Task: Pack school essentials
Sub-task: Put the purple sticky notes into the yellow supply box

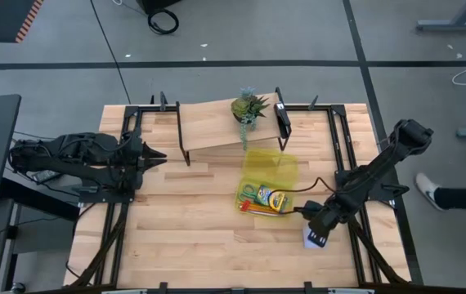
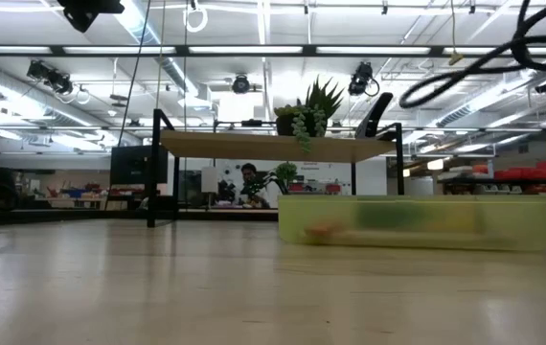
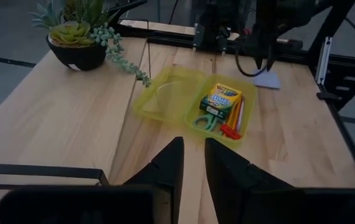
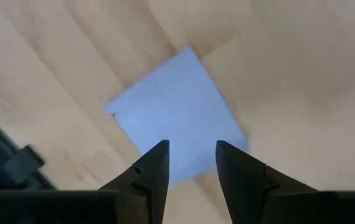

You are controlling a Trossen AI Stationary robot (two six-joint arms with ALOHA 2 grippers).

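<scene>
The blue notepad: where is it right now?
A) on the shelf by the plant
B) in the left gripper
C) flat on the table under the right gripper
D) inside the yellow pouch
C: the pale blue notepad lies on bare wood below the right gripper, whose fingers are parted, outside the yellow pouch.

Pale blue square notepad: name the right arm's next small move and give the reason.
Probably lower the right gripper straight down and close on the pale blue square notepad. Its jaws stand apart above the pad, which lies on the wooden table outside the translucent yellow pouch.

Bare table (image 1: pixel 184 220) left of the yellow pouch (image 1: pixel 270 167); shelf (image 1: pixel 217 122) and potted plant (image 1: pixel 249 108) crowding behind.
</scene>
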